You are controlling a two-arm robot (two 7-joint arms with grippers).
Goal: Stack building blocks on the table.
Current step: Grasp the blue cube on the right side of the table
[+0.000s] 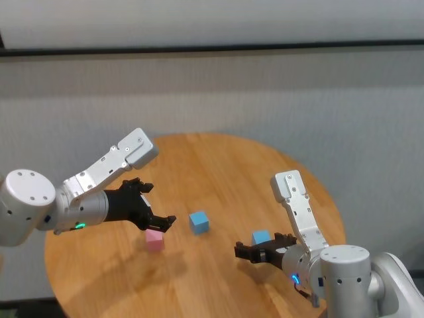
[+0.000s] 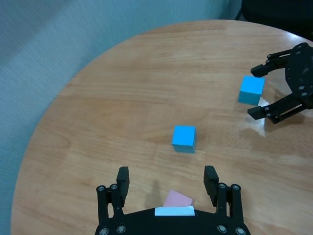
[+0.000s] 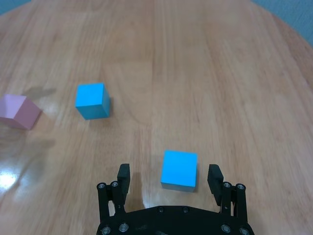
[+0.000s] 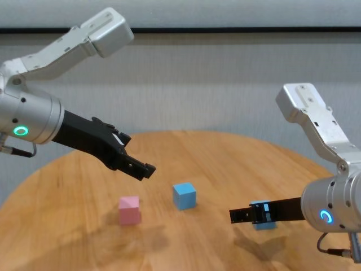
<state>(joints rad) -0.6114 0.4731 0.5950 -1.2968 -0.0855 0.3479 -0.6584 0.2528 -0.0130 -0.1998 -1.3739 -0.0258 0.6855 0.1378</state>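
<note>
Grippers both gape empty: right gripper (image 3: 168, 177) should drop squarely around the blue block (image 3: 179, 169) between its fingers, while left gripper (image 2: 167, 178) hovers above the pink block (image 2: 177, 199).

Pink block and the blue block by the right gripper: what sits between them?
The other light blue block sits between the pink block and the blue block at the open right gripper, clearest in the head view.

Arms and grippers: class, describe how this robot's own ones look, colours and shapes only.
Both arms have silver-white cylindrical joints and boxy white links, each with a small glowing green-blue ring light. The left gripper and the right gripper are black, with two parallel fingers studded with small screws.
</note>
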